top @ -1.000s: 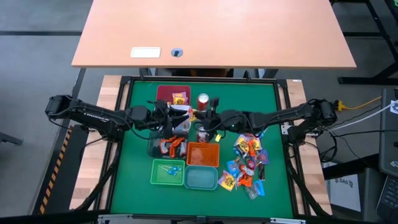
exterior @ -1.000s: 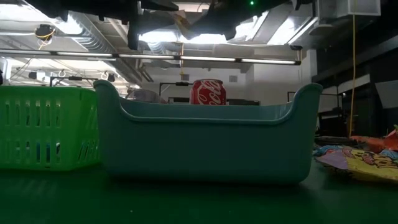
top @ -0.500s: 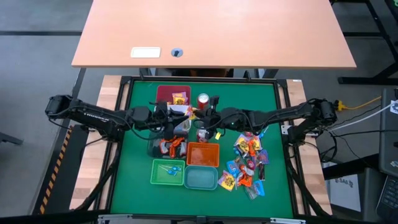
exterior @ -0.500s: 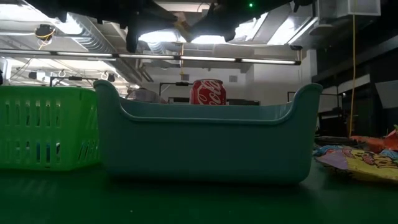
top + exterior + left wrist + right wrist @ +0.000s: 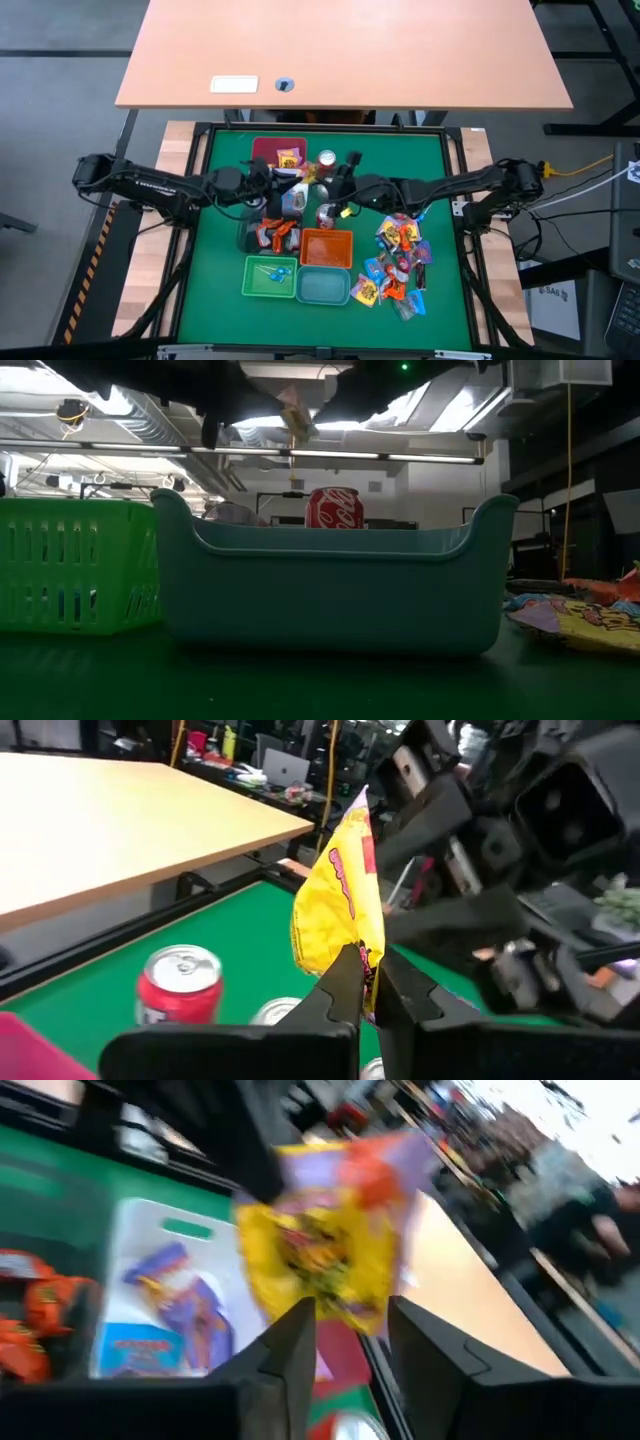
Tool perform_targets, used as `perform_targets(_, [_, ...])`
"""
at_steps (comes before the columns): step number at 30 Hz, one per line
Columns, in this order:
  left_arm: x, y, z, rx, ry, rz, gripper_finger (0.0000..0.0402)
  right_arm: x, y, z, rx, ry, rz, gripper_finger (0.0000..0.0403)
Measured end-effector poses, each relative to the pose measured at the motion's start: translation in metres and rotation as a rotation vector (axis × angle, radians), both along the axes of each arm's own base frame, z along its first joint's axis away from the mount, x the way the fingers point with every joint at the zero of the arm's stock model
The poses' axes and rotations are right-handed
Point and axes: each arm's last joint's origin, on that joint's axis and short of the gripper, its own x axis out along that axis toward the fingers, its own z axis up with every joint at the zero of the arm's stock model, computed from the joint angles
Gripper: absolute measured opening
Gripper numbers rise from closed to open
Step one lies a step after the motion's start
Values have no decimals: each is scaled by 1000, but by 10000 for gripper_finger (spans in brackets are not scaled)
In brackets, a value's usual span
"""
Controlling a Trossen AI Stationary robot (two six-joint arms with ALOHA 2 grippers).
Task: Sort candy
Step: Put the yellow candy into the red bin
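The left claw (image 5: 365, 982) has just snapped tight on the crinkly yellow wrapped sweet (image 5: 340, 900), while the right claw (image 5: 345, 1325) has spread its fingers, so a mid-air handover looks done and the sweet can go to a bin. The sweet hangs above the green worktop (image 5: 220, 290) centre, its lower edge pinched in the left claw, the right claw's fingers just beside it at three o'clock.
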Motion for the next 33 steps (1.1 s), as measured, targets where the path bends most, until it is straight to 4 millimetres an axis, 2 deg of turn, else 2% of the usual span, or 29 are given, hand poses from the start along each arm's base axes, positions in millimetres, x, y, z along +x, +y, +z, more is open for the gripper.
perform_targets(5, [-3,14,-6,22,83,56,1,-21,-3,5,71,91,-64,137])
perform_targets(9, [-8,26,-19,5,223,108,1,-46,-4,7,171,196,-118,132])
perform_targets(13, [-16,33,-36,-19,414,138,1,-67,-6,1,271,303,-208,132])
perform_targets(17, [-23,38,-46,-39,528,172,1,-80,-7,-7,336,392,-296,131])
perform_targets(24, [-27,51,-45,-26,532,293,1,-91,-8,-16,365,494,-378,131])
perform_targets(33, [-35,70,-46,-31,548,411,1,-93,-6,-18,400,534,-351,131])
